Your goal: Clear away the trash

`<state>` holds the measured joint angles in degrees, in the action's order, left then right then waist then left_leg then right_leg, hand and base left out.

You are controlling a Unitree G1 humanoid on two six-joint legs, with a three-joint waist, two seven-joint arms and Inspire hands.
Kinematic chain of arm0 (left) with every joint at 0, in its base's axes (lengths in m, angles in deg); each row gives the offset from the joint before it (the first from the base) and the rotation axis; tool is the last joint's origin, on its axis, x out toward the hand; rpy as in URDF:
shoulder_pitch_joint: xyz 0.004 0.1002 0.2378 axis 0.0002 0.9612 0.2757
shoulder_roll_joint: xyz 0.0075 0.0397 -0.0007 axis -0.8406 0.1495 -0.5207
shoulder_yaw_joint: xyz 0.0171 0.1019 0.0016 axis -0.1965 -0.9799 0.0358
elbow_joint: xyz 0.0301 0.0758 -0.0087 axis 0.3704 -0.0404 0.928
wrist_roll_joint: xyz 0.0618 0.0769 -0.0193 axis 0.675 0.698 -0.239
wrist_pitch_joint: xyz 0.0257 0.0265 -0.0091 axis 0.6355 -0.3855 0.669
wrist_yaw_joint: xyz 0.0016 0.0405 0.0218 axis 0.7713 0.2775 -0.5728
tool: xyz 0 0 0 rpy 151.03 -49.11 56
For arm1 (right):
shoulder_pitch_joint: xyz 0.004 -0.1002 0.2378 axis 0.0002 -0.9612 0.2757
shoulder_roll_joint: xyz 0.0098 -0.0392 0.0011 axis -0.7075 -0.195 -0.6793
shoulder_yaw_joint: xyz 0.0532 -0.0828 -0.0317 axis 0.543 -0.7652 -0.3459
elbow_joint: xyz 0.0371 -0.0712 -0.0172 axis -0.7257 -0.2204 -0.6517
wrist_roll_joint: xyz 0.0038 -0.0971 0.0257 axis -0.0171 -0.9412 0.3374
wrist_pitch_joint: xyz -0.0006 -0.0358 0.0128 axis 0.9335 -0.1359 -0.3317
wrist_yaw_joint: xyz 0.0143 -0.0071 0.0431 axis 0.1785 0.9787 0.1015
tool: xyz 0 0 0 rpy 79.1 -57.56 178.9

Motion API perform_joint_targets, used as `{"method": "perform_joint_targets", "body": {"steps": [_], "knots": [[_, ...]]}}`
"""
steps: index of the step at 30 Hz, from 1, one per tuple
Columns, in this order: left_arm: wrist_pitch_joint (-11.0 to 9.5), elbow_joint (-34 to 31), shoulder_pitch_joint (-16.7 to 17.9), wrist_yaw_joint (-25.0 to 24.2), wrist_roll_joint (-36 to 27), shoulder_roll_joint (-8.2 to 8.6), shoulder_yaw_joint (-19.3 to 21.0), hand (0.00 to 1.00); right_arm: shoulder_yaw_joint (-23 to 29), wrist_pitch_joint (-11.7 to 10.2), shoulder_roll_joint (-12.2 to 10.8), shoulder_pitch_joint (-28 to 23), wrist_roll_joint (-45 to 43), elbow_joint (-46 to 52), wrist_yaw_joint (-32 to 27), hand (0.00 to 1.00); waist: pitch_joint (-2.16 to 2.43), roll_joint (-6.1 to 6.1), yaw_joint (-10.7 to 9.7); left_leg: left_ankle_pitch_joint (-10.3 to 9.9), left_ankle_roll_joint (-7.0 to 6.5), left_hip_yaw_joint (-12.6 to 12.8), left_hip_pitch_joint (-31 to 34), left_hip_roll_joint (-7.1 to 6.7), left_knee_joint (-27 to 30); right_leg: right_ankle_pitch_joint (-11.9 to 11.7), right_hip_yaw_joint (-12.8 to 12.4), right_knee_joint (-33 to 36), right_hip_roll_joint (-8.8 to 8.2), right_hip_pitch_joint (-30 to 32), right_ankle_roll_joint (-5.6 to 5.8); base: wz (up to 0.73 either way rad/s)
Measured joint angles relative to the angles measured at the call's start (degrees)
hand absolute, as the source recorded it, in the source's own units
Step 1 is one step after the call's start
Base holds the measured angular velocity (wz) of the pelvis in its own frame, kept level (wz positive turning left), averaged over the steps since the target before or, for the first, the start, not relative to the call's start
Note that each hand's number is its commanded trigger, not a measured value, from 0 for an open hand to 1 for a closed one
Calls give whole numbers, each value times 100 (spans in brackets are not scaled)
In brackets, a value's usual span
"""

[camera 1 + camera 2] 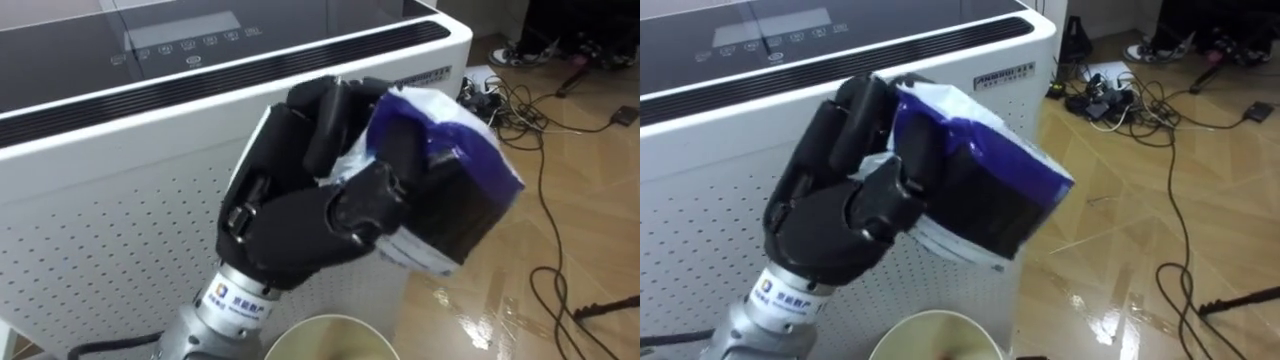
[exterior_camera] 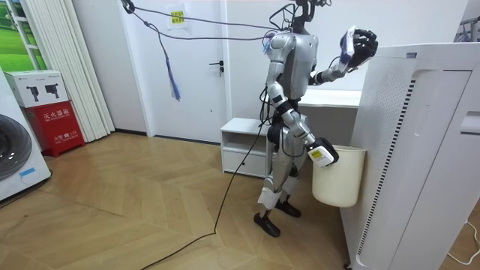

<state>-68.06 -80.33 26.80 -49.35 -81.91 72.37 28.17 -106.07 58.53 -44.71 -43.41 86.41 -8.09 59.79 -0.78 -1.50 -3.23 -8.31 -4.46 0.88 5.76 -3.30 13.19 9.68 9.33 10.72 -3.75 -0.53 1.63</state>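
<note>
so the garbage [image 1: 455,165], a crumpled wrapper in white, blue and black, is up in the air in the robot's left hand [image 1: 300,215]. The fingers are curled right over the top of it and the thumb is pressed in across the front, so it's a proper tight grab. The wrapper bulges out past the right side of the hand

Straight below it, at the bottom edge of the eye views, you can see the rim of a cream bin [image 1: 330,330]. Right behind the hand is a big white appliance [image 1: 100,190] with a perforated front and a touch panel on top, and the hand sits in front of its upper front corner. Off to the right there's wooden floor [image 1: 560,200] with a tangle of dark cables [image 1: 510,95] lying on it

In the room view the robot stands upright facing that appliance, left arm raised to about shoulder height. The right hand [image 2: 321,154] is down low at the bin's rim, can't tell what its fingers are doing
</note>
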Motion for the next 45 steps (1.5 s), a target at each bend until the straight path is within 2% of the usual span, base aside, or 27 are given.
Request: {"method": "perform_joint_targets", "body": {"steps": [3, 7, 11, 14, 16, 19, 22, 26, 30, 37, 38, 39, 40, 41, 45], "knots": [[220, 1, -1, -289, -91, -6, 28, 100, 1, 80, 1, -6, -1, 0, -2, 100, 0, -1, 0, -6, -7, 42, 49, 7, 30, 0, -73, 2, 4, 46, 0, -5], [362, 6, 0, -495, -79, -17, 33, 100, 2, 152, 3, -11, -24, 27, -2, 100, 1, -3, 5, -11, -12, 65, 63, 20, 32, -3, -127, 18, 14, 84, -5, -6], [447, 125, 42, -657, -56, -200, 47, 100, 3, 187, 16, -10, -102, 27, -3, 100, -8, -33, 44, -11, -11, 67, 56, 30, 37, -7, -133, 31, 24, 83, -11, 0], [472, 352, 109, -721, -18, -284, 57, 100, 12, 193, 66, -4, -104, 20, -3, 100, -49, -106, 106, -10, -10, 92, 63, 41, 40, -6, -134, 110, 25, 140, -10, -5], [484, 606, 195, -747, 59, -288, 86, 100, 14, 200, 76, -5, -104, 18, -3, 100, -53, -149, 115, -10, -10, 114, 69, 47, 39, -6, -141, 107, 26, 155, -11, -3], [527, 1040, 229, -749, 379, -394, 73, 100, 6, 209, 115, -5, -103, 14, 0, 100, -45, -197, 117, -9, -9, 109, 97, 47, 40, -6, -125, 100, 27, 166, -11, 0], [529, 1451, 444, -751, 1330, -429, 33, 100, 18, 209, 151, 25, -232, 14, -1, 100, -33, -214, 85, -7, -9, 110, 234, 48, 56, -9, -95, 112, 20, 299, -15, 0], [551, 1921, 664, -806, 1845, -453, -25, 100, 3, 209, 208, 37, -230, 12, -3, 100, -34, -212, 50, -3, -8, 135, 302, 47, 36, -9, -70, 120, 13, 385, -15, 0], [563, 2374, 685, -810, 1960, -457, -137, 100, 2, 209, 229, 51, -210, -25, -3, 100, -38, -203, 48, -1, -6, 138, 411, 50, 38, -9, -50, 109, 12, 487, -16, 0], [565, 2478, 729, -856, 1977, -458, -503, 100, -61, 209, 221, 115, -141, -236, -12, 100, -48, -181, 47, -1, -7, 156, 499, 50, 35, -9, -39, 110, -12, 576, -15, 0], [568, 2517, 744, -857, 1977, -465, -532, 74, -60, 209, 224, 119, -142, -235, -12, 100, -48, -182, 34, -1, -7, 157, 507, 50, 36, -9, -8, 106, -13, 576, -15, 5], [588, 2552, 763, -857, 1977, -478, -546, 56, -60, 209, 228, 120, -142, -236, -12, 100, -48, -182, 22, -1, -6, 160, 515, 53, 37, -9, 33, 105, -16, 577, -15, 7], [603, 2562, 772, -857, 1977, -481, -552, 22, -60, 214, 230, 120, -142, -235, -12, 100, -47, -183, 20, -1, -6, 160, 522, 55, 43, -9, 42, 105, -16, 577, -15, 9], [624, 2607, 780, -857, 1977, -483, -561, 0, -59, 237, 234, 126, -142, -235, -16, 100, -44, -188, 17, -1, -6, 160, 541, 56, 54, -9, 67, 104, -15, 579, -15, 10], [714, 2759, 838, -857, 1977, -511, -561, 0, -59, 255, 230, 164, -112, -235, -35, 100, -42, -192, 42, 1, -9, 192, 527, 58, 53, -9, 100, 105, -18, 568, -15, 4]]}}
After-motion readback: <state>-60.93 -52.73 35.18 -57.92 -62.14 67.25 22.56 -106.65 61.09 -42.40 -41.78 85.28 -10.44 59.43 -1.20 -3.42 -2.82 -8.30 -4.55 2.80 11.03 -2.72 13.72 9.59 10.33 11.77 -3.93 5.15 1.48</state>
